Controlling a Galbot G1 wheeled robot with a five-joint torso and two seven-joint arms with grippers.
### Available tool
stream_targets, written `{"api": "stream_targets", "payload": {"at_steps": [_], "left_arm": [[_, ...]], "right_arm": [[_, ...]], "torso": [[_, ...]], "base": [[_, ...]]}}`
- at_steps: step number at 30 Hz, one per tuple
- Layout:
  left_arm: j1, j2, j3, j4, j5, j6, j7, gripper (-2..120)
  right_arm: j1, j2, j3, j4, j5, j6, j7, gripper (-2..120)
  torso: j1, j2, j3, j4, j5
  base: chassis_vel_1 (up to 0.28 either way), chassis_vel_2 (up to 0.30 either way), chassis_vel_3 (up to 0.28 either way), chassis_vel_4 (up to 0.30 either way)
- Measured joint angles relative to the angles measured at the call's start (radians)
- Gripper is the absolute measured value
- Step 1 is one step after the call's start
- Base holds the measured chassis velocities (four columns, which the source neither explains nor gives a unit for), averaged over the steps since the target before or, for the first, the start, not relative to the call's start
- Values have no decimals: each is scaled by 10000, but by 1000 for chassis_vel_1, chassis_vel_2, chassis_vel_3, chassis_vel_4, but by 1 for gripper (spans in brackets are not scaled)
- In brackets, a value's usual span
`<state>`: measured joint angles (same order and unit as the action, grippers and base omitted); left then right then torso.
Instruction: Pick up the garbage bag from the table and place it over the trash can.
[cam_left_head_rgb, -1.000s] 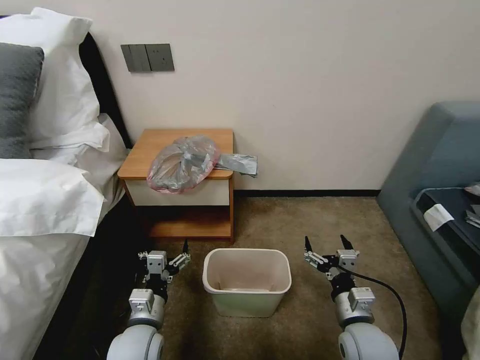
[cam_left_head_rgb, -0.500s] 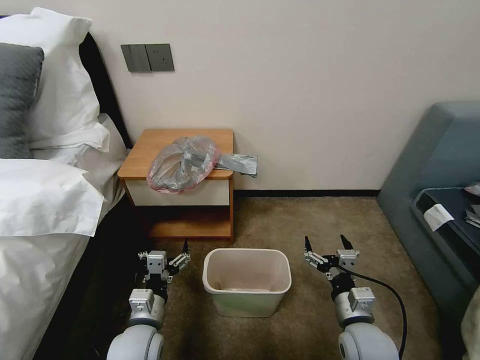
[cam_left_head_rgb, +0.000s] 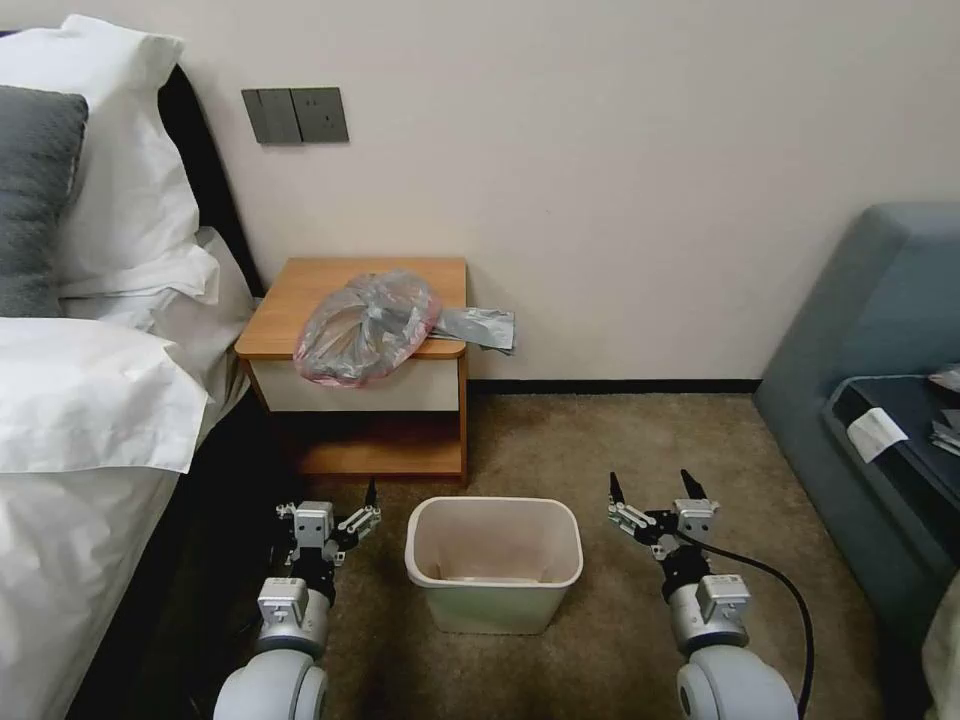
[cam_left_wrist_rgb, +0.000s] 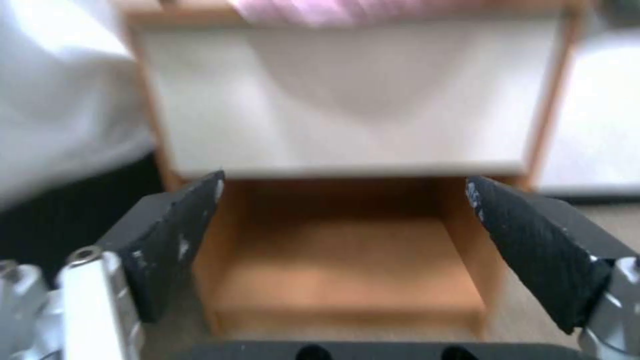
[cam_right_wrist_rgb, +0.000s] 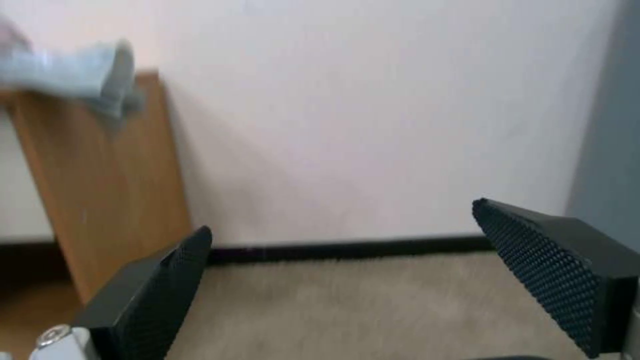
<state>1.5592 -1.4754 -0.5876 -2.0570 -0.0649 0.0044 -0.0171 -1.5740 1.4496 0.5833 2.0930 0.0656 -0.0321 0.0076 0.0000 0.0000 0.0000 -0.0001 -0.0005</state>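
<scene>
The garbage bag (cam_left_head_rgb: 368, 325), crinkly grey plastic with a pink-red edge, lies bunched on the table (cam_left_head_rgb: 300, 290), drooping over its front edge, with a grey flap hanging past its right side. The cream trash can (cam_left_head_rgb: 490, 608) stands on the carpet in front of the table, between my arms. My left gripper (cam_left_head_rgb: 328, 505) hovers open just left of the can, low in front of the table's lower shelf. In the left wrist view, that gripper (cam_left_wrist_rgb: 345, 182) faces the white drawer front (cam_left_wrist_rgb: 347, 100). My right gripper (cam_left_head_rgb: 650, 482) is open to the right of the can, and in its wrist view (cam_right_wrist_rgb: 341, 220) it faces the wall.
A bed with white pillows (cam_left_head_rgb: 90, 400) presses against the table's left side. A blue-grey sofa (cam_left_head_rgb: 880, 330) stands at the right. Open carpet (cam_left_head_rgb: 600, 440) lies between the table, the can and the sofa. The wall rises right behind the table.
</scene>
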Motion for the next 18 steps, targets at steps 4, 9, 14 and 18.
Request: {"api": "stream_targets", "payload": {"at_steps": [4,9,14,18], "left_arm": [[135,376,-564,-834,-952,90,-298,91],[347,954,-1431,-2135,-2438,240,-760,93],[570,1401,-1675,-2770,-3570,752,-874,93],[646,1408,-1259,-2551,-3657,1048,-722,92]], "right_arm": [[-249,-517,340,967,701,-345,110,100],[-631,-1304,868,2431,1762,-870,273,100],[-665,-1847,796,2871,2704,-1276,373,100],[-536,-1987,580,2348,2747,-586,434,100]], "torso": [[0,0,0,1,3],[0,0,0,1,4],[0,3,-3,4,15],[0,3,-2,-2,9]], "base": [[0,0,0,0],[0,0,0,0],[0,0,0,0],[0,0,0,0]]}}
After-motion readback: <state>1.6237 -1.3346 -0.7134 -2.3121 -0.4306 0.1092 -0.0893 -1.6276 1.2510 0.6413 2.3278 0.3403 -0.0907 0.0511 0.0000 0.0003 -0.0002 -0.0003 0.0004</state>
